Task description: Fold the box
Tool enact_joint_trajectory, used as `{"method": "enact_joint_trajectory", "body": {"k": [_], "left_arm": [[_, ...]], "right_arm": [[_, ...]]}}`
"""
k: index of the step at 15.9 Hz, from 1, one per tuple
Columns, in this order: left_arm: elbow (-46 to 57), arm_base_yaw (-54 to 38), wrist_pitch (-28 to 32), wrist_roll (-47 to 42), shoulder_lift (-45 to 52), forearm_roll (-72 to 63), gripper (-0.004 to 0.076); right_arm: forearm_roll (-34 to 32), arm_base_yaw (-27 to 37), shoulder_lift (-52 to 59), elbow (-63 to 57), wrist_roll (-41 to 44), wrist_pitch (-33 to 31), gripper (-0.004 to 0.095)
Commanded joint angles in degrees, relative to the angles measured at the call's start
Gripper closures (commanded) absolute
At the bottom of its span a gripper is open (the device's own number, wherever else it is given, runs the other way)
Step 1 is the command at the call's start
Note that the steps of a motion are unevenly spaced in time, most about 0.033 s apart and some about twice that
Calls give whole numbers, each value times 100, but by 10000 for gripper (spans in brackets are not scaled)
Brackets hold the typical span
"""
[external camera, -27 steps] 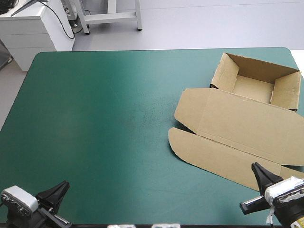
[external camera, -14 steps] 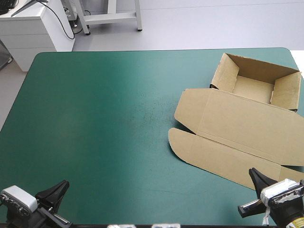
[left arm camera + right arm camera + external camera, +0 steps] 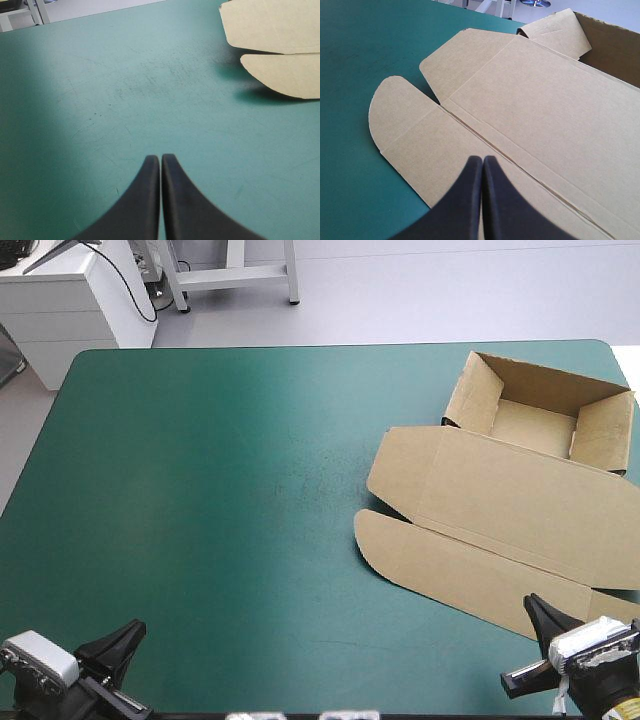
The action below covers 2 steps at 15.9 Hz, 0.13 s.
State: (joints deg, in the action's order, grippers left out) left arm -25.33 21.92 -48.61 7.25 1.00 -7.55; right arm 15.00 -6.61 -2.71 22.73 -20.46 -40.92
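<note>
The brown box [image 3: 500, 510] lies at the table's right side as an open tray [image 3: 540, 415] with raised walls toward the far edge and its lid flat toward the near edge. The lid's rounded front flap [image 3: 420, 560] hovers above the teal-green cover. My right gripper [image 3: 542, 612] is shut at the near right, its tip over the lid's near edge; in the right wrist view its black fingers [image 3: 472, 185] meet just above the lid [image 3: 530, 115]. My left gripper [image 3: 128, 632] is shut at the near left corner, far from the box [image 3: 280, 45], over bare cover.
The teal-green cover [image 3: 230, 490] stretches from the left edge to the box. A white cabinet [image 3: 70, 300] stands beyond the far left corner.
The right gripper has come down slightly since the earliest frame. The box and the left gripper have not moved.
</note>
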Motion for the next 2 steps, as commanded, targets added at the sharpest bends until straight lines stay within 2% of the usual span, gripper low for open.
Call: {"method": "enact_joint_trajectory", "body": {"k": [1,2], "left_arm": [[-112,31,426,-12,29,-99,731],[-112,31,426,-12,29,-99,731]], "right_arm": [[65,-23,-84,149,-5,379,929],[65,-23,-84,149,-5,379,929]]}}
